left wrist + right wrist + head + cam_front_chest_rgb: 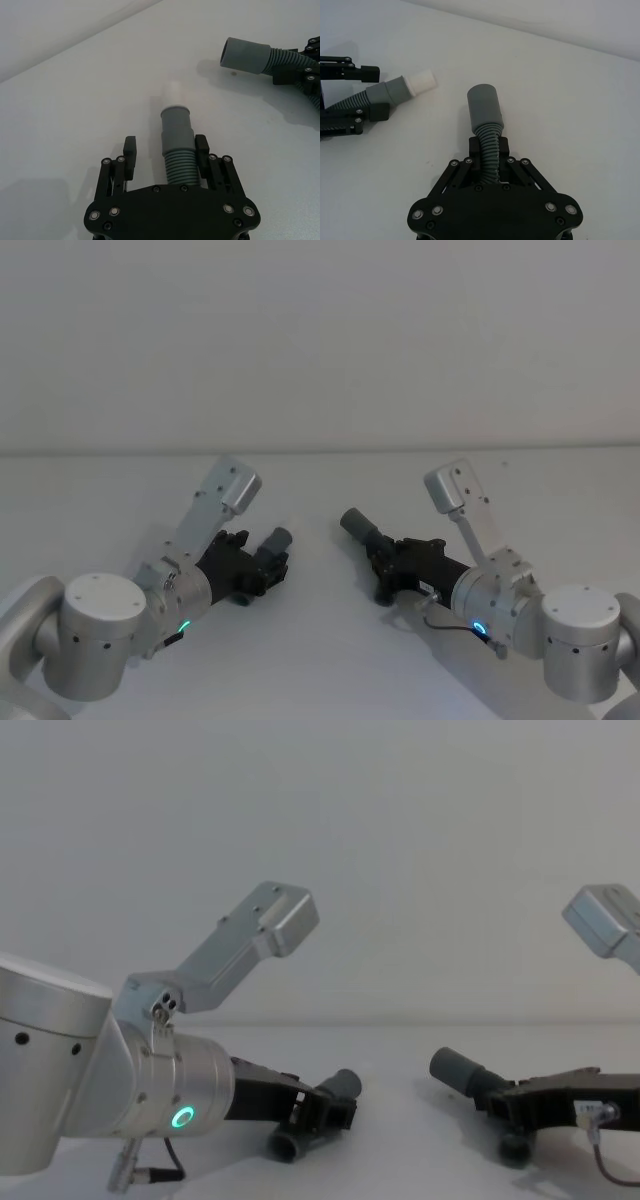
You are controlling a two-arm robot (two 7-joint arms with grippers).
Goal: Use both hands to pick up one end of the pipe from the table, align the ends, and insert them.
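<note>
My left gripper (166,150) is open around a ribbed grey pipe piece (176,135). The piece rests against one finger (201,149) and leaves a gap to the other finger. Its pale white tip (175,91) points ahead over the white table (320,660). My right gripper (489,147) is shut on the ribbed neck of the other pipe piece (484,107). That piece's open round mouth (227,50) faces the white tip (422,81), and a stretch of bare table lies between the two ends. In the head view the left gripper (270,558) and the right gripper (380,565) angle toward each other.
A plain pale wall rises behind the table's far edge (320,450). The silver arm links (250,945) stand up over both wrists.
</note>
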